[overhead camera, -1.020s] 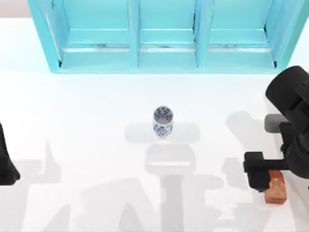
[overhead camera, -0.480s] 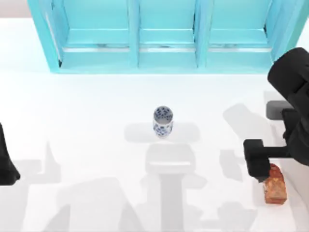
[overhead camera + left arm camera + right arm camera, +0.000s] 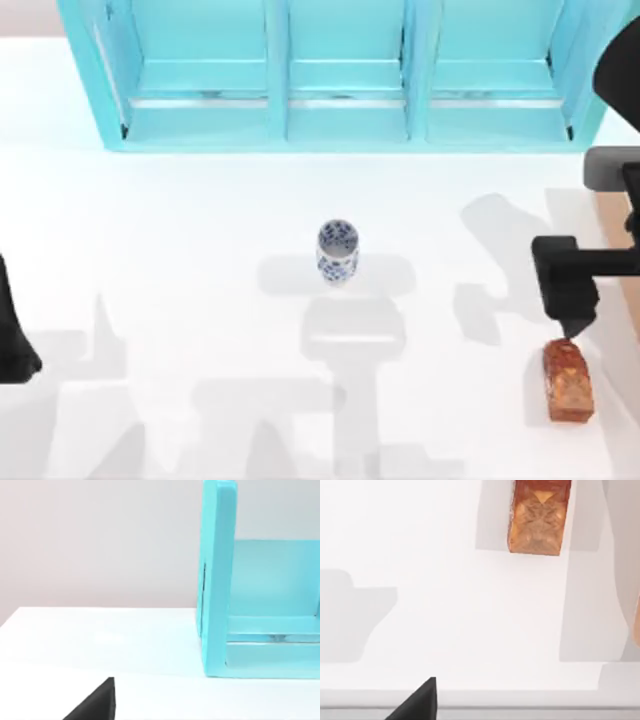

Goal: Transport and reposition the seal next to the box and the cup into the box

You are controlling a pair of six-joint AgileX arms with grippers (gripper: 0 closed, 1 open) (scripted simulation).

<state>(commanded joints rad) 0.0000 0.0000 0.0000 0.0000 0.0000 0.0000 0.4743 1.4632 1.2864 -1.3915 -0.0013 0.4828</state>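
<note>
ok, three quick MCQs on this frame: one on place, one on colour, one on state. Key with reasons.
1. Where does the seal lie?
A. table's near right
B. inside the shelf unit
C. beside the cup

2. What colour is the shelf unit?
A. red
B. turquoise
C. black

3. How is the cup standing?
A. on its side
B. upright
C. upside down

Key:
1 A: the seal lies at the right, just below the right gripper.
2 B: the shelf unit is turquoise.
3 B: the cup shows its open rim upward.
</note>
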